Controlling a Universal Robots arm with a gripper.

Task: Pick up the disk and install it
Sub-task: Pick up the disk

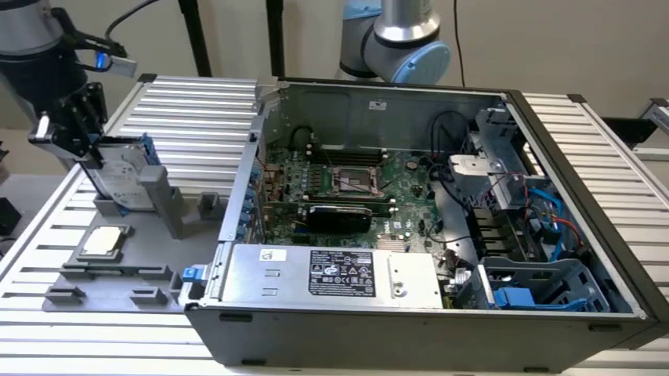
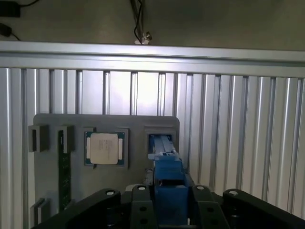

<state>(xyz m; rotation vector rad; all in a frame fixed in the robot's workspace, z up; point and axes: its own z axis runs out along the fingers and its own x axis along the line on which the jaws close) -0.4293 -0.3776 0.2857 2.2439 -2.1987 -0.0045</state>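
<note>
- The disk (image 1: 124,178) stands upright on its edge in a slot of the grey fixture plate (image 1: 110,280), at the exterior view's left, outside the open computer case (image 1: 585,196).
- The gripper (image 1: 90,153) sits at the disk's upper end, its jaws clamped on the disk. In the wrist view the disk's blue frame sits tight between them.
- A square silver chip (image 1: 105,240) lies flat on the same plate, near the disk.

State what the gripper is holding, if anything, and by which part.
The gripper grips the disk by the top edge of its blue carrier. The disk stands upright in the grey holder.
</note>
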